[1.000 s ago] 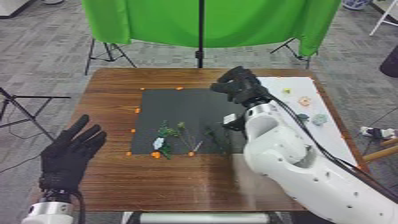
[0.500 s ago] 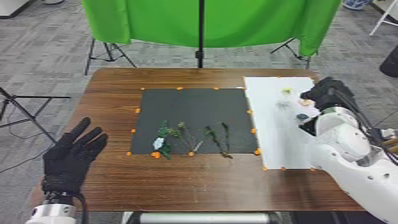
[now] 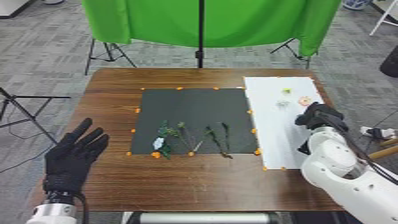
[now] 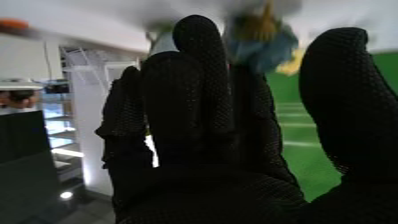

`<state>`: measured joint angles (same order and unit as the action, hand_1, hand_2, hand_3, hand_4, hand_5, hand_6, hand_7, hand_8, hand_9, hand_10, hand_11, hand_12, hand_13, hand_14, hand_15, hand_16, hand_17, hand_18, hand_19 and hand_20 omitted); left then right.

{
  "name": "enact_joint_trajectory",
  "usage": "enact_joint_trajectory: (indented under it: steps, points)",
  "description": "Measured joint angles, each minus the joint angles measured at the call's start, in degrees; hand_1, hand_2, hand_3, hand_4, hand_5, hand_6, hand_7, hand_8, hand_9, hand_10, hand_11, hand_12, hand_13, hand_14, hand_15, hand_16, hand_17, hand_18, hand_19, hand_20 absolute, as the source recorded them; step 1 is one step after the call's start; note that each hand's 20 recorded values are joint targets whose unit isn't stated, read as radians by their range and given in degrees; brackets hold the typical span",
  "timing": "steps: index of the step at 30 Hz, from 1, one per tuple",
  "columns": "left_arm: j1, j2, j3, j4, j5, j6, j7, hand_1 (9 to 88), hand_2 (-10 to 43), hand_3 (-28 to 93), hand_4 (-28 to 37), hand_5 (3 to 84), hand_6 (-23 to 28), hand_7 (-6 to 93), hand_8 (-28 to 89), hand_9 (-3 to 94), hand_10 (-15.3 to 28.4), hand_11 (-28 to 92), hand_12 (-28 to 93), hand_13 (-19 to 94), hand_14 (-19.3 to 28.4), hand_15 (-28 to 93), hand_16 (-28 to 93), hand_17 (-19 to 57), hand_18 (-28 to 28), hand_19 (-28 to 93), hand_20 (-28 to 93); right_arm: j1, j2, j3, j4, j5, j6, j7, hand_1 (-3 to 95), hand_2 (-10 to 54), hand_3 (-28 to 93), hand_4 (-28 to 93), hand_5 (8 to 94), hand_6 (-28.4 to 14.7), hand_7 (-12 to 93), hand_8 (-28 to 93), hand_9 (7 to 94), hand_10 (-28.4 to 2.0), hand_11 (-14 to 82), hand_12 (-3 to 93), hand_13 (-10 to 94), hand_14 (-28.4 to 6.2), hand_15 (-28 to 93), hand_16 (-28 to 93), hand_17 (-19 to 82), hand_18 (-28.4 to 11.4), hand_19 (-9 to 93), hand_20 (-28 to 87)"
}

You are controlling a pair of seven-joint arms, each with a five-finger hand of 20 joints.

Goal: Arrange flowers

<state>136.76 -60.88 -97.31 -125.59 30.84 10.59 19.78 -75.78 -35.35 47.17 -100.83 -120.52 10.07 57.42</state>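
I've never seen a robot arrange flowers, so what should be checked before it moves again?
1. Left hand away from the dark mat: ok.
2. White flower on that mat: ok.
3. Yellow flower on the white sheet: ok.
4. Right hand at the sheet's right side, fingers bent: ok.
5. Blue flower beyond the fingers, touching them: cannot tell.

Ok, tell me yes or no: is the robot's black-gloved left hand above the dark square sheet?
No, the left hand is off to the left of the dark square sheet.
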Motion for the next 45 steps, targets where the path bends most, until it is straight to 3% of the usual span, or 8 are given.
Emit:
enact_joint_trajectory:
  steps: [8,13,19,23,27,35,40,45]
  points:
    - [-0.3,-0.94,-0.47,-0.04,1.15,-1.05,-1.54,21.1,6.1,82,-27.3,37.5,9.3,10.5,-9,36.0,21.2,22,11,24,28.4,49,-8,-10.1,27.9,57,5,7.3,-0.2,-9.5,4.5,-6.1,0.3,-0.2,56.6,-9.5,61,-28,87.6,4.5,12,-1,92.0,-7.1,25.3,26.1,80,-5.4,65,20,33,-22.6,82,34]
    - [-0.3,-1.16,-0.47,-0.04,1.24,-1.23,-1.64,21.1,6.0,82,-27.5,37.5,9.3,10.4,-9,36.0,21.1,21,11,24,28.4,49,-8,-10.1,27.8,57,5,7.5,-0.6,-10.0,4.4,-9.0,3.2,-0.3,56.4,-9.5,64,-28,89.5,3.6,13,-1,93.5,-7.4,28.2,25.0,81,-5.1,65,21,34,-22.1,83,33]
    - [0.3,-1.24,-0.90,-0.10,1.20,-1.21,-1.62,21.1,6.0,82,-27.7,37.5,9.3,10.4,-9,36.0,21.0,21,11,24,28.4,49,-8,-10.1,27.8,57,5,5.9,-0.6,-8.4,-1.0,-10.9,7.2,-1.9,54.8,-9.5,67,-28,89.7,3.3,13,0,93.7,-7.6,29.9,24.7,81,-5.0,65,21,32,-20.4,84,34]
    - [0.7,-1.17,-1.09,-0.37,1.20,-1.19,-1.41,21.0,6.0,82,-27.7,37.5,9.3,10.4,-9,36.0,21.0,22,11,24,28.4,49,-8,-10.1,27.8,57,5,9.4,-2.9,-10.9,-4.0,-10.5,8.1,-7.6,54.4,-9.5,67,-28,89.7,3.4,13,0,93.7,-7.6,30.8,24.6,81,-4.8,66,21,31,-19.7,85,34]
    - [0.7,-0.93,-1.07,-0.78,1.25,-1.21,-1.13,21.0,6.1,82,-27.7,37.4,9.3,10.4,-9,36.0,21.1,22,11,24,28.4,49,-8,-10.0,27.8,57,5,17.8,-9.2,-18.6,-2.1,-8.9,8.8,-13.8,53.8,-9.5,67,-28,89.6,3.5,13,0,93.7,-7.5,31.6,24.5,80,-4.8,66,22,30,-19.3,85,34]
    - [0.2,2.43,-0.42,-0.87,0.68,-0.71,0.99,20.9,6.0,82,-27.6,37.5,9.4,10.4,-9,36.0,21.1,22,11,24,28.4,49,-8,-9.9,27.8,57,6,27.1,-28.6,-24.0,11.3,-7.7,7.9,-22.7,52.7,-9.5,68,-28,89.0,3.9,13,0,92.8,-7.6,34.6,23.5,79,-4.8,68,22,30,-19.3,85,35]
    - [-0.6,4.65,-0.12,-0.87,0.00,0.04,2.21,21.0,6.0,82,-27.7,37.6,9.3,10.4,-9,36.0,21.1,22,11,24,28.4,49,-8,-9.9,27.8,57,6,33.5,-36.5,-32.7,18.1,-7.8,7.5,-22.3,52.5,-9.5,68,-28,88.3,4.2,13,0,91.9,-7.7,35.4,23.2,78,-4.9,68,22,29,-19.4,85,35]
    - [-2.6,5.94,0.28,-0.77,-0.04,0.04,2.36,21.0,6.0,82,-27.6,37.6,9.4,10.4,-9,36.1,21.2,22,11,24,28.4,49,-8,-9.8,27.9,57,6,36.5,-40.4,-36.5,19.6,-5.1,4.5,-20.6,51.4,-9.5,67,-28,86.8,4.5,12,-1,90.5,-8.0,36.7,22.1,77,-5.2,70,22,29,-19.4,85,35]
